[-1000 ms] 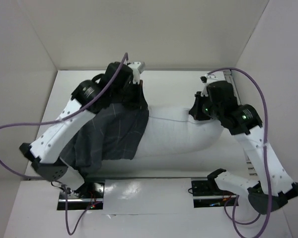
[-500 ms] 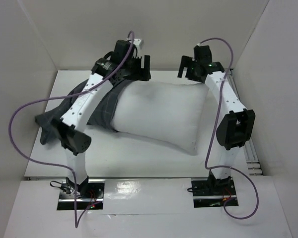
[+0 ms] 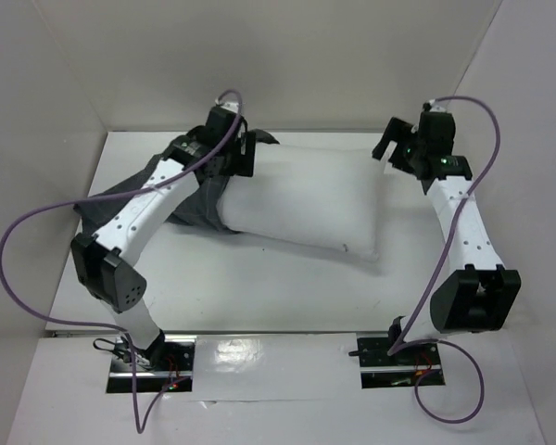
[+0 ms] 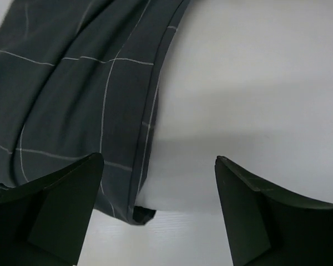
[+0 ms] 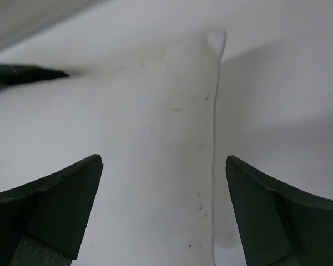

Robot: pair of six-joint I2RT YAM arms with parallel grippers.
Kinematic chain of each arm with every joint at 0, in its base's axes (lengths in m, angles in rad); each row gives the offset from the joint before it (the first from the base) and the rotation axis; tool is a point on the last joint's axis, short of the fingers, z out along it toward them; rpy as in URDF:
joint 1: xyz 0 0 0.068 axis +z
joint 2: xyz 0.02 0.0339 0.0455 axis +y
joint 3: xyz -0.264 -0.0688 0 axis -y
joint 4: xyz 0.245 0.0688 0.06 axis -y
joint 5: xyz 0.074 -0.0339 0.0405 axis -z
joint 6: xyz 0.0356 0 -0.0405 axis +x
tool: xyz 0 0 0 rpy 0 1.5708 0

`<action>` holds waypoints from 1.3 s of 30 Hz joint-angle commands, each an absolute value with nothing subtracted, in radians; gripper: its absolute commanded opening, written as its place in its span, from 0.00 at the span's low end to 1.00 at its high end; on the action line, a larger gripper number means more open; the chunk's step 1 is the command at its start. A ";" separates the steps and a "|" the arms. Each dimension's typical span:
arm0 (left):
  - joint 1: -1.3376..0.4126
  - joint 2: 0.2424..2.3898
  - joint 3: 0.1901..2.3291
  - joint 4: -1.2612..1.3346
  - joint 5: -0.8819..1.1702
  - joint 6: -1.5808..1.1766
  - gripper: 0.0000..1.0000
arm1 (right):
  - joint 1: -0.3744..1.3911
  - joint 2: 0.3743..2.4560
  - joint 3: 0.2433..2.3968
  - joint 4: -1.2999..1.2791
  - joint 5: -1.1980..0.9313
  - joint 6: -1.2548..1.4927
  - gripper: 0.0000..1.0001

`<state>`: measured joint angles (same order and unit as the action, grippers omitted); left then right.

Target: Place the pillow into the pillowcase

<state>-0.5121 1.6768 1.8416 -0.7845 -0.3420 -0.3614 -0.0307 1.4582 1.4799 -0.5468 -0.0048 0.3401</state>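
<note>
Fingers are hard to read from the top view, probably spread on both. Left gripper [image 3: 243, 156] is at the far-left end of the pillow [image 3: 306, 199], where the pillowcase [image 3: 181, 190] covers only that end. The rest of the pillow lies bare on the table [image 3: 259, 297]. Right gripper [image 3: 394, 146] is just past the pillow's far-right corner.

Left wrist: fingers [image 4: 55, 210] wide apart, empty. The pillowcase hem runs between them, pillow to its right.

Right wrist: fingers [image 5: 50, 216] wide apart, empty, with the pillow's seamed end between and beyond them.
</note>
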 commanded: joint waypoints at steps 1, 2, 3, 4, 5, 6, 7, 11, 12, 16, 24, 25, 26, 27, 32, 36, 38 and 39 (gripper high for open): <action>-0.518 1.689 1.803 -0.773 -0.483 -0.409 0.94 | -0.025 1.424 1.345 -0.498 -0.190 0.360 0.99; -0.518 1.703 1.802 -0.773 -0.509 -0.410 0.91 | -0.025 1.436 1.345 -0.524 -0.201 0.347 0.99; -0.518 1.703 1.792 -0.773 -0.547 -0.425 0.91 | -0.025 1.436 1.345 -0.576 -0.201 0.336 0.99; -0.518 1.713 1.792 -0.773 -0.557 -0.425 0.89 | -0.025 1.436 1.345 -0.592 -0.189 0.324 0.99; -0.518 1.713 1.777 -0.773 -0.557 -0.425 0.89 | -0.025 1.436 1.329 -0.592 -0.189 0.324 0.99; -0.518 1.713 1.761 -0.773 -0.571 -0.425 0.88 | -0.025 1.401 1.287 -0.592 -0.166 0.324 0.99; -0.518 1.723 1.761 -0.773 -0.571 -0.425 0.88 | -0.025 1.384 1.263 -0.583 -0.166 0.324 0.99; -0.496 1.750 1.741 -0.773 -0.560 -0.434 0.80 | -0.025 1.362 1.167 -0.549 -0.239 0.324 0.99; -0.476 1.762 1.750 -0.773 -0.543 -0.434 0.77 | -0.025 1.388 1.158 -0.549 -0.256 0.336 0.99; -0.454 1.802 1.773 -0.784 -0.476 -0.425 0.47 | -0.015 1.413 1.121 -0.511 -0.295 0.373 0.99; -0.495 1.836 1.891 -0.784 -0.241 -0.365 0.00 | 0.058 1.445 0.957 -0.126 -0.612 0.538 0.69; -0.511 1.845 1.916 -0.784 -0.139 -0.365 0.00 | 0.087 1.454 0.957 -0.054 -0.647 0.563 0.36; -0.532 1.854 1.943 -0.784 -0.073 -0.350 0.00 | 0.104 1.454 0.957 -0.026 -0.647 0.602 0.19; -0.557 1.879 2.012 -0.775 -0.014 -0.350 0.00 | 0.119 1.454 0.969 -0.008 -0.647 0.618 0.07; -0.757 2.020 2.309 -0.687 0.493 -0.445 0.00 | 0.210 1.404 1.112 0.029 -0.571 0.663 0.00; -0.815 2.079 2.508 -0.654 0.630 -0.526 0.00 | 0.268 1.321 1.200 -0.067 -0.479 0.602 0.00; -0.773 2.031 2.392 -0.606 0.641 -0.538 0.00 | 0.287 1.269 1.200 -0.109 -0.419 0.583 0.00; -0.759 1.987 2.355 -0.595 0.596 -0.538 0.00 | 0.287 1.250 1.180 -0.147 -0.405 0.557 0.00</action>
<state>-0.7372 2.0796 2.3856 -0.8135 0.2935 -0.4210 0.1982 1.3609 1.1042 -0.2359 -0.3450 0.5678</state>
